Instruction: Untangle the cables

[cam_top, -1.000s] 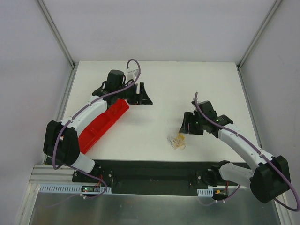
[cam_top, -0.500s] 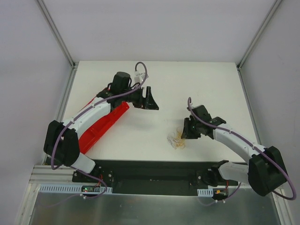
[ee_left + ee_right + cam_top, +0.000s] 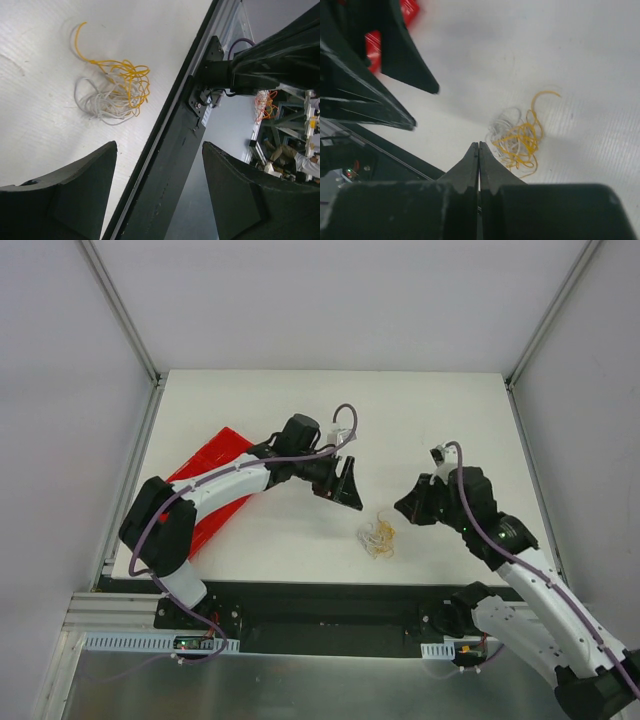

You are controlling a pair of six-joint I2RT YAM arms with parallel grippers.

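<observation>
The cables (image 3: 378, 536) lie as one small curly clump of yellow and whitish wires on the white table, near its front edge. In the left wrist view the cables (image 3: 112, 92) sit ahead of my left gripper (image 3: 159, 146), which is open and holds nothing. From above, the left gripper (image 3: 345, 485) hangs just up-left of the clump. My right gripper (image 3: 412, 508) is just right of the clump and apart from it. In the right wrist view the right gripper (image 3: 479, 144) is shut with nothing between its fingers, and the cables (image 3: 517, 137) lie just beyond its tips.
A red tray (image 3: 215, 455) lies at the left of the table, partly under the left arm. The black base rail (image 3: 330, 605) runs along the table's near edge, close to the clump. The left arm's fingers (image 3: 405, 65) show in the right wrist view.
The left arm has swung right across the table toward the clump. The right gripper has closed and risen, still just right of the clump. The clump has stayed where it was.
</observation>
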